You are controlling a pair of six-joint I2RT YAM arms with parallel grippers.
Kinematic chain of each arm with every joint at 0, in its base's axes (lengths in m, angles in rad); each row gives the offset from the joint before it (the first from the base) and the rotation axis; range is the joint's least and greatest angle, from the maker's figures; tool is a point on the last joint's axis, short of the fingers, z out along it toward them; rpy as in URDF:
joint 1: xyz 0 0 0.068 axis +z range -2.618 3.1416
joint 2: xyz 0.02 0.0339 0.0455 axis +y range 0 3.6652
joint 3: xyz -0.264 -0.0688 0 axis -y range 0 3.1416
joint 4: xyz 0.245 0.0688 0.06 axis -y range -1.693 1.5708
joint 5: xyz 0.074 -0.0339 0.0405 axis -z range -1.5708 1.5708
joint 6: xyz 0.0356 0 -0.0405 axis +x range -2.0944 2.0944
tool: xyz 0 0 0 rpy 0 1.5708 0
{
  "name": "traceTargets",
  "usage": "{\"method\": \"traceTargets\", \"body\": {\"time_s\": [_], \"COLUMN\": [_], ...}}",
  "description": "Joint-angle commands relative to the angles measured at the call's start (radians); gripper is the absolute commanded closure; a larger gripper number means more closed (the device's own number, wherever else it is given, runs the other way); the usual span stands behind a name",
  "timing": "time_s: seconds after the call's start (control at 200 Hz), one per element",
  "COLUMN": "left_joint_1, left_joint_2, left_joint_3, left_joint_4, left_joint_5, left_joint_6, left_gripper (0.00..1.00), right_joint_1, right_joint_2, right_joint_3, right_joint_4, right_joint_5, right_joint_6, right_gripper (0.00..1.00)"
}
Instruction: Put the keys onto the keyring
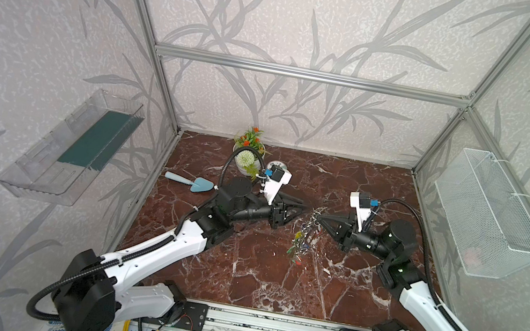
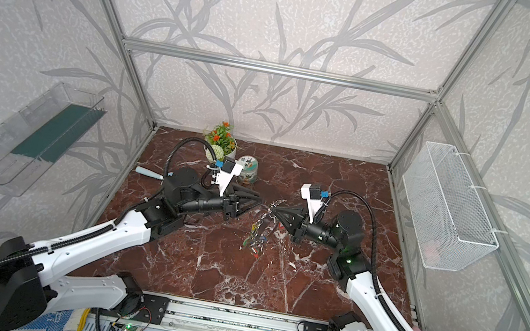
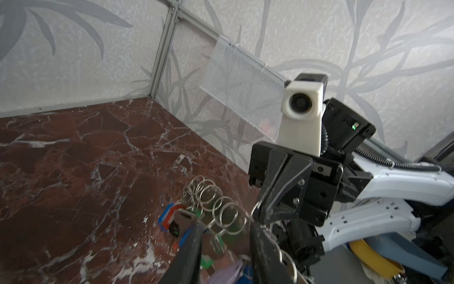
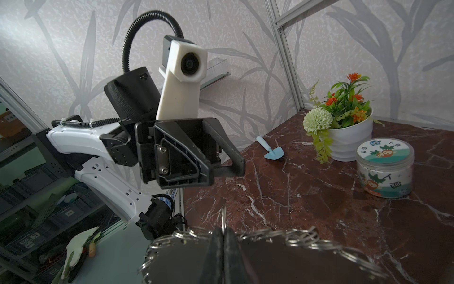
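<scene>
keyring (image 4: pixel 282 259): grey plate, ring-edged | right end effector (image 4: pixel 223 232): clamping it | left end effector (image 4: pixel 224 169): parted

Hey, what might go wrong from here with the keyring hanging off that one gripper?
1. The right gripper pinches the keyring at its rim only, so it may swing or slip.
2. The left gripper stands open. The lilac-tagged key shows between its jaws, and whether it is threaded is unclear, so it might drop.
</scene>
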Motion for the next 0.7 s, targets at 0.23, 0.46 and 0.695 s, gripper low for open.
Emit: {"method": "traceTargets", "body": {"time_s": [0.23,0.46,0.695], "left_joint_1": [0.01,-0.008,-0.03], "left_joint_2": [0.053,0.244,0.384], "left_joint_3": [0.407,0.642,0.799], "left_joint_4": [-0.872,-1.121,-1.221], "left_joint_5": [0.18,0.153,0.15], "left_joint_6": [0.581,0.701,0.757], "left_gripper": [0.52,0.54,0.54], "right_joint_1": [0.018,0.041,0.045], "right_joint_2": [-0.006,-0.002,-0.006], "right_joint_3": [0.048,0.049,0.046], "right_joint_4": [-0.041,-0.036,-0.036], "right_joint_5": [-0.042,-0.06,-0.066], "right_joint_6": [-0.137,-0.145,-0.142], "right_gripper": [1.0,1.0,1.0]}}
